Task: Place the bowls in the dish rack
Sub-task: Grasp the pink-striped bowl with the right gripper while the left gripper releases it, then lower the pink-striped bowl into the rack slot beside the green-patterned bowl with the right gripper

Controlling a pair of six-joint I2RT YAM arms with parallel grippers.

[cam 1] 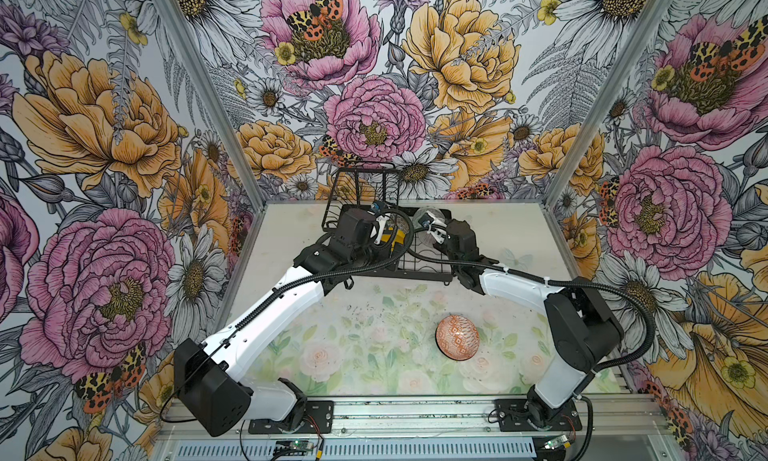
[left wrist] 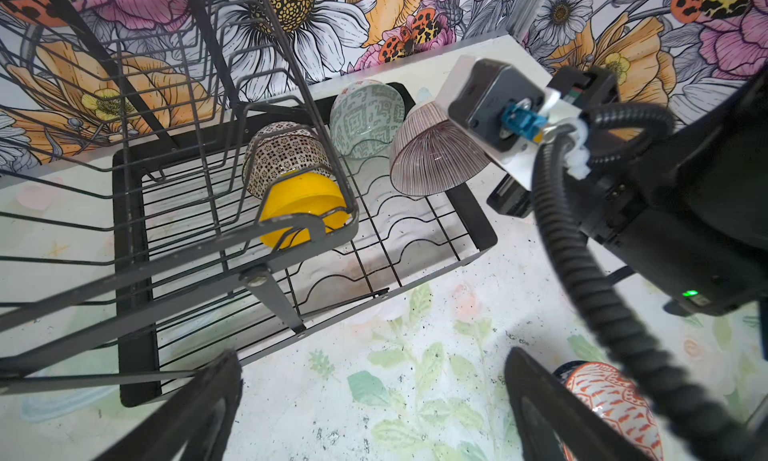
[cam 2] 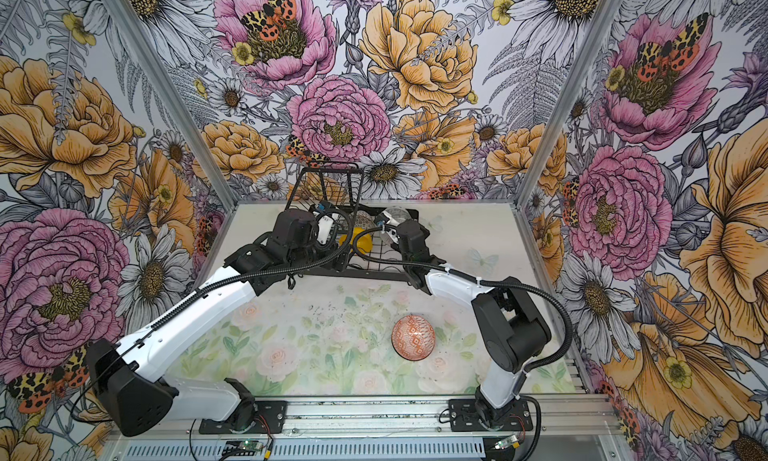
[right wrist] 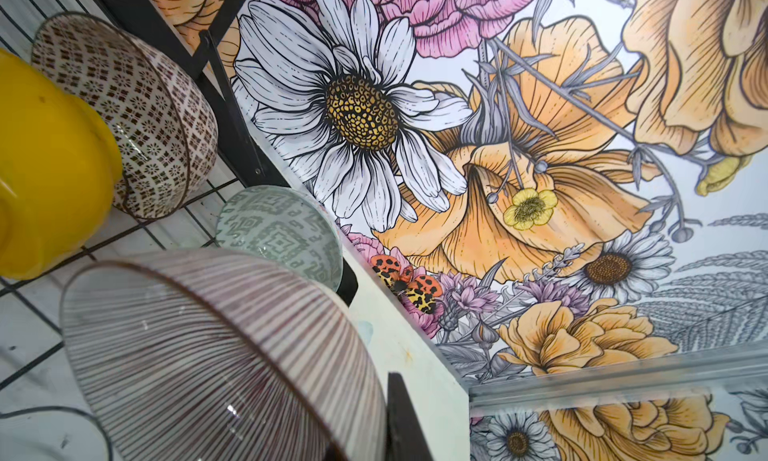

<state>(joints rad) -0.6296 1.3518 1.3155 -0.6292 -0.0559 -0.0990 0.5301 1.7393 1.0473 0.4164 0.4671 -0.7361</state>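
Rack: black wire rack (left wrist: 471,226) at the upper middle of both top views, by the back wall. Its raised basket (left wrist: 124,118) fills the upper left of the left wrist view.
Left claw (left wrist: 374,409): released, fingers wide apart at the bottom of the left wrist view. Only bare table (cam 1: 374,346) shows between them.
Right claw (cam 1: 432,230): clenched on the rim of the pink bowl (left wrist: 432,160). One dark finger (right wrist: 402,417) lies against the bowl at the bottom of the right wrist view.
Pink bowl: tilted over the right end of the rack base, just beside the green bowl (left wrist: 368,114).
Green bowl: on edge at the back of the base.
Yellow bowl (left wrist: 303,205): on its side in the base under the basket's corner, touching the black-white bowl (left wrist: 286,155) behind it.
Orange bowl (cam 1: 457,337): on the table, right of centre in the lower half of both top views, well apart from the rack.
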